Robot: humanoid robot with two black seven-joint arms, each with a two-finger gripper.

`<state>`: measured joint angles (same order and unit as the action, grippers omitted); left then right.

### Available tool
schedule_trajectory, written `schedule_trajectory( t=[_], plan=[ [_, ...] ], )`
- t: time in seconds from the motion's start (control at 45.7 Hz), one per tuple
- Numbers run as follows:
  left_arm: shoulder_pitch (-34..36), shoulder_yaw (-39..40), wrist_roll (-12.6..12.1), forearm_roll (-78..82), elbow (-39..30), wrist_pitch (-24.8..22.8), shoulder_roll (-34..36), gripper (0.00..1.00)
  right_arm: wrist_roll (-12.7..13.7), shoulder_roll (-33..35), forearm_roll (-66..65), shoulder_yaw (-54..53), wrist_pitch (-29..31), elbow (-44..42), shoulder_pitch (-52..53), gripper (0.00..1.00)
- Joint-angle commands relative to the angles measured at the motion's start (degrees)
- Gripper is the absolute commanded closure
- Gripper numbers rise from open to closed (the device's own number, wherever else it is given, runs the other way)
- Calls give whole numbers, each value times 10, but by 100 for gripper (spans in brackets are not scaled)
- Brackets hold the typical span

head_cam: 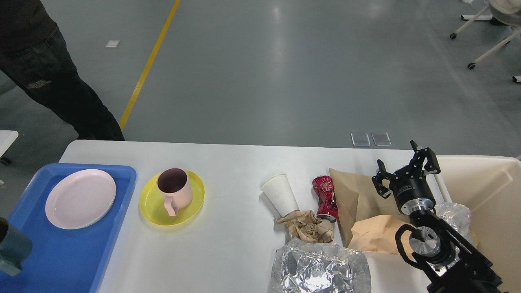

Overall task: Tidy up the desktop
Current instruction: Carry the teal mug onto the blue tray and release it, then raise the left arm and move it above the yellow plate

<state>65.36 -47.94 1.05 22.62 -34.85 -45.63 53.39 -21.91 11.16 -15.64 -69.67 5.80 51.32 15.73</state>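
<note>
The white desktop (236, 248) holds dishes on the left and litter on the right. A pink mug (176, 189) stands on a yellow plate (149, 209). A pale plate (80, 198) lies in the blue tray (77, 256). A dark teal mug (11, 248) shows partly at the left edge over the tray; whatever holds it is outside the view, and so is my left gripper. My right gripper (405, 167) stands open and empty above a brown paper bag (354, 195), beside the beige bin (492, 191).
A tipped white paper cup (281, 195), a crushed red can (325, 196), crumpled brown paper (307, 228) and crinkled foil (321, 268) lie mid-right. Clear plastic (456, 213) sits at the bin's edge. A person (40, 69) stands beyond the far-left corner.
</note>
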Motion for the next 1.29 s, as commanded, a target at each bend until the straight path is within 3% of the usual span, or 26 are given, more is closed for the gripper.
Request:
schedule_trajectory(
  t=[0.0, 0.219, 0.525, 0.569, 0.678, 0.766, 0.853, 0.985, 1.094, 1.269],
  plan=[
    [-51, 29, 4, -1, 64, 4, -17, 98, -1, 0, 0, 0, 0, 0, 0, 0],
    [-82, 59, 3, -1, 100, 12, -27, 98, 0, 0, 0, 1, 0, 0, 0, 0],
    [-136, 116, -2, -6, 100, 15, -45, 86, 0, 0, 0, 0, 0, 0, 0, 0],
    [-136, 118, 0, -6, 100, 17, -44, 78, 0, 0, 0, 0, 0, 0, 0, 0],
    [-136, 119, 4, -9, 100, 25, -39, 50, -1, 0, 0, 1, 0, 0, 0, 0],
    [-133, 119, 4, -22, 95, 29, -36, 14, 0, 0, 0, 1, 0, 0, 0, 0],
    [-127, 116, 3, -35, 88, 20, -24, 8, 0, 0, 0, 0, 0, 0, 0, 0],
    [-82, 91, -3, -37, 51, 15, 23, 5, 0, 0, 0, 0, 0, 0, 0, 0],
    [-17, 26, 0, -40, 25, 14, 26, 5, 0, 0, 0, 1, 0, 1, 0, 0],
    [170, -138, 3, -57, -102, 14, 25, 5, -1, 0, 0, 1, 0, 1, 0, 0]
  ],
)
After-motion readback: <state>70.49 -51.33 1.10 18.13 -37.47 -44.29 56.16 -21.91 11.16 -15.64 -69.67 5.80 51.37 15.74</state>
